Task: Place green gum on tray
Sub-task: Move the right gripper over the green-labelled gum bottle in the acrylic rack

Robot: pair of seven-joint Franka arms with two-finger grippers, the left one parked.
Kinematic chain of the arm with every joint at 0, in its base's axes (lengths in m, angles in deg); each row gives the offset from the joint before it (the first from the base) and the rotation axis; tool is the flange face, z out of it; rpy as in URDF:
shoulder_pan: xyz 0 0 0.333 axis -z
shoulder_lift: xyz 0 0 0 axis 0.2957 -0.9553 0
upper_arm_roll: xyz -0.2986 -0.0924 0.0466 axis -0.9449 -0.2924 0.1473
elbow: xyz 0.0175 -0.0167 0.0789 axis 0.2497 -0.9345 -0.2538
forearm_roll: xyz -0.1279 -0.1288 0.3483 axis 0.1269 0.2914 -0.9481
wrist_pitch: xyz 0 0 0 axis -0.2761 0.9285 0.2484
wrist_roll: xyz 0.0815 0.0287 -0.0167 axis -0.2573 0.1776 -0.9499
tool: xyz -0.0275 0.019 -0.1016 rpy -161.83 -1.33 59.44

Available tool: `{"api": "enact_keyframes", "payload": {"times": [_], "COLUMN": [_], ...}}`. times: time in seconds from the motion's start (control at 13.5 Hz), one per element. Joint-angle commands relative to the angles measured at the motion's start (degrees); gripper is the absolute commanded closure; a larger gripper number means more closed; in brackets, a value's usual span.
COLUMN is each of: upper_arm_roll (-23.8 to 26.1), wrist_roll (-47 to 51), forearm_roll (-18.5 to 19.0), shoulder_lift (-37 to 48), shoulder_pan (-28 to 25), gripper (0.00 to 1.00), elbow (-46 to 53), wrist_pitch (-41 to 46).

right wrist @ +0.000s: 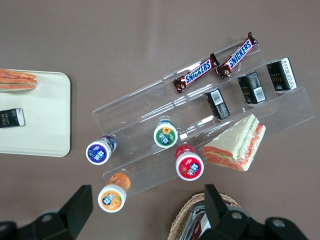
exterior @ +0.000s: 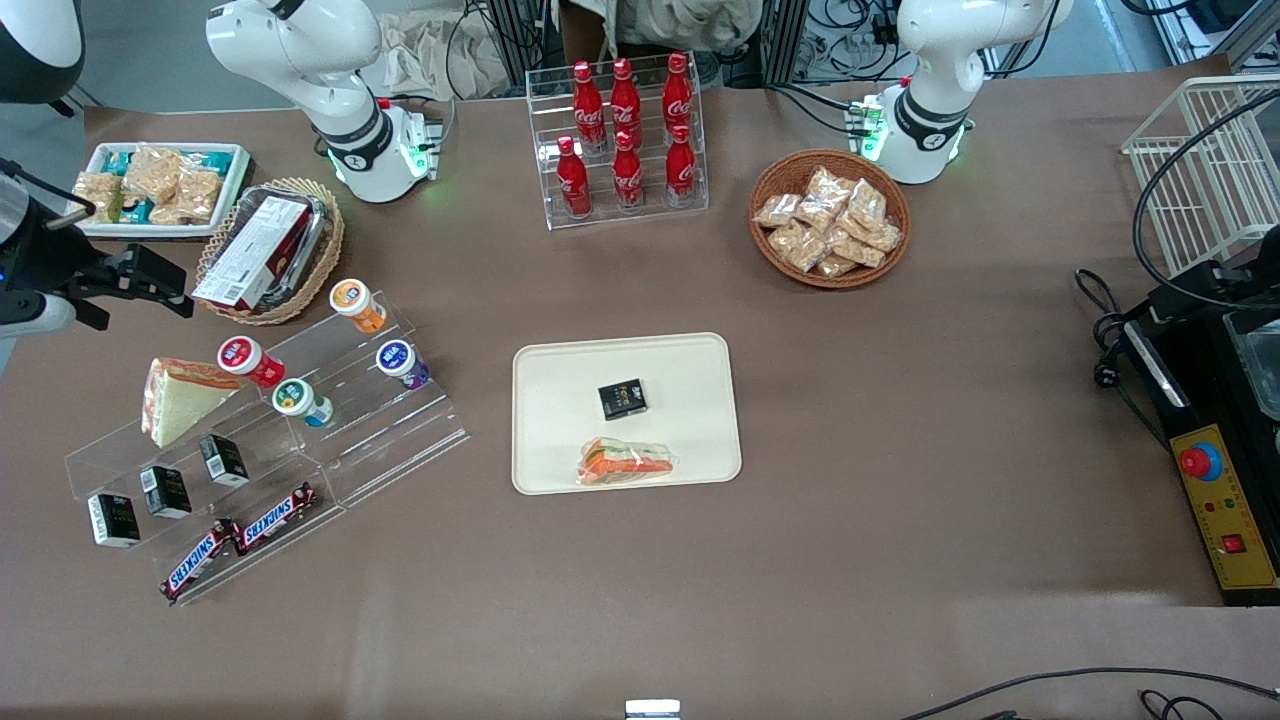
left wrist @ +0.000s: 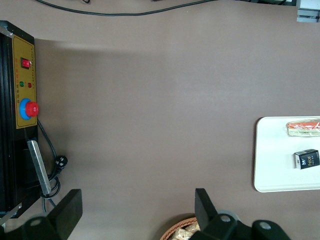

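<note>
The right arm's black two-finger gripper (exterior: 150, 285) hangs above the desk (exterior: 900, 450) at the working arm's end, its fingers (right wrist: 75, 210) spread wide, holding and touching nothing. The small round green-teal gum bottle with a white lid (exterior: 301, 401) stands on the clear acrylic stepped rack (exterior: 380, 440), beside the red-bodied bottle (exterior: 250, 361). The large flat cream-coloured rectangular tray (exterior: 560, 400) lies well apart from the rack, carrying a small black box (exterior: 622, 399) and a wrapped sandwich (exterior: 626, 463).

The green gum (exterior: 301, 401) stands on the stepped rack (exterior: 270, 440), well apart from the tray (exterior: 560, 380); the open gripper (exterior: 150, 280) hovers beside the rack.
</note>
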Motion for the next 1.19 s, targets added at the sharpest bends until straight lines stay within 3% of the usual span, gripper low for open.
{"api": "enact_keyframes", "payload": {"times": [0.0, 0.3, 0.52, 1.11], "upper_arm_roll": [-0.37, -0.45, -0.8, -2.48], "wrist_roll": [-0.46, -2.82, -12.13, -14.61], "forearm_roll": [-0.18, -0.26, -0.18, -0.09], "shoulder_lift": [-1.21, -2.53, -2.97, -4.45], "shoulder_pan": [-0.28, 0.08, 0.34, -0.01], "gripper": [0.01, 0.01, 0.01, 0.01], "elbow": [1.6, 1.43, -1.81, -23.16], "wrist_pitch": [0.7, 0.27, -2.97, -28.79]}}
